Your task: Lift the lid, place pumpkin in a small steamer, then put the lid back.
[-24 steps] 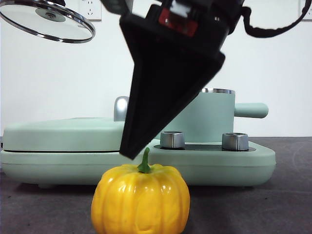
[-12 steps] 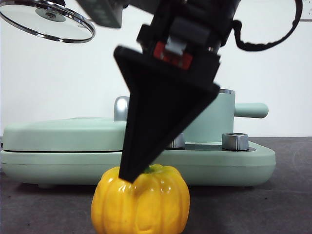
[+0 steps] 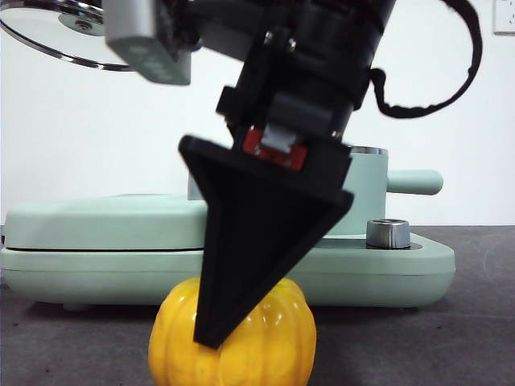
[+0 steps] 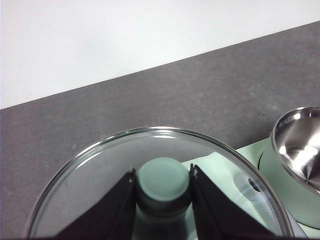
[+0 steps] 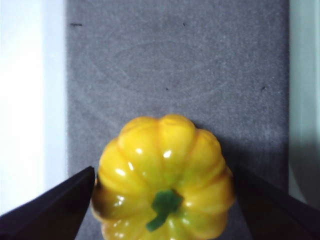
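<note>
Right gripper [image 5: 162, 210] lower, jaws apart astride pumpkin [image 5: 164, 182]; lid [image 4: 160, 185] clamped left.

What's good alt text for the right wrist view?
Seen from above, the right gripper has its two black jaws open on either side of the pumpkin, a yellow ribbed toy with a green stem, sitting on the grey table.

A wide, flat mint-green griddle [image 3: 96, 221] fills the left and middle of the front view, resting on a dark grey table [image 3: 451, 346]. A steel dial [image 3: 389, 233] stands right of centre. Behind is a white wall [image 3: 80, 137], with an outlet [image 3: 504, 16] at upper right.
</note>
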Available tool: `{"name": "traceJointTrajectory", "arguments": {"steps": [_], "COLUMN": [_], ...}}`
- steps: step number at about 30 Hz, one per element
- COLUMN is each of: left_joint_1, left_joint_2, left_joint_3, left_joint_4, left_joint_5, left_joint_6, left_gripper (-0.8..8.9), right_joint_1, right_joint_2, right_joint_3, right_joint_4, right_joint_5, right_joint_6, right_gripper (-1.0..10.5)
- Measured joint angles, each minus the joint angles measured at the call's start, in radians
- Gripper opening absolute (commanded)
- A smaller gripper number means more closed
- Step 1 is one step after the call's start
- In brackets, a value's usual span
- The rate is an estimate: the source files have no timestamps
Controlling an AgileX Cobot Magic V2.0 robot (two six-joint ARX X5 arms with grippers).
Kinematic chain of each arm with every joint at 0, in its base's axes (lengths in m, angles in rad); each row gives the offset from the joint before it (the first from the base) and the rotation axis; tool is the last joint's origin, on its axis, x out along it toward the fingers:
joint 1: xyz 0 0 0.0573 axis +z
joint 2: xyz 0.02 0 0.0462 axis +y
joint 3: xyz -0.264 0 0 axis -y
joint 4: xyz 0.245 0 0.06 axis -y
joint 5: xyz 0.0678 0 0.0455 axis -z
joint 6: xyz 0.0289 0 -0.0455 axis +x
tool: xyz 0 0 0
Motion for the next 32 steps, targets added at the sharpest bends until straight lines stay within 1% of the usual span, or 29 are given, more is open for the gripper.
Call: {"name": "traceJointTrajectory", "arguments": {"steps": [3,6,11,16,22,25,32], "left_joint_1": [0.000,0.000,0.000,0.000,0.000,0.000,0.000], "left_joint_2": [0.000,0.000,0.000,0.000,0.000,0.000,0.000], "left_joint_3": [0.000,0.000,0.000,0.000,0.000,0.000,0.000], "left_joint_4": [0.000,0.000,0.000,0.000,0.000,0.000,0.000], "left_joint_5": [0.000,0.000,0.000,0.000,0.000,0.000,0.000], "left_joint_6": [0.000,0.000,0.000,0.000,0.000,0.000,0.000], "left_gripper": [0.10,0.10,0.10,0.10,0.10,0.10,0.10], "right_joint_1": [0.001,0.001,-0.005,-0.013,-0.026,-0.032,-0.073], "right_joint_2": [0.016,0.019,0.016,0.001,-0.071,-0.147,-0.351], "right_joint_3": [0.006,0.008,0.015,0.015,0.009,0.009,0.009], "right_joint_4": [0.000,-0.005,-0.054,-0.116,-0.209,-0.252,-0.323], "right_joint_5": [-0.003,-0.003,-0.004,-0.010,-0.008,-0.008,-0.007], "right_joint_6": [0.000,0.002,0.013,0.067,0.172,0.241,0.431], "right_gripper": [4.2,3.5,3.5,3.5,3.5,3.5,3.5]}}
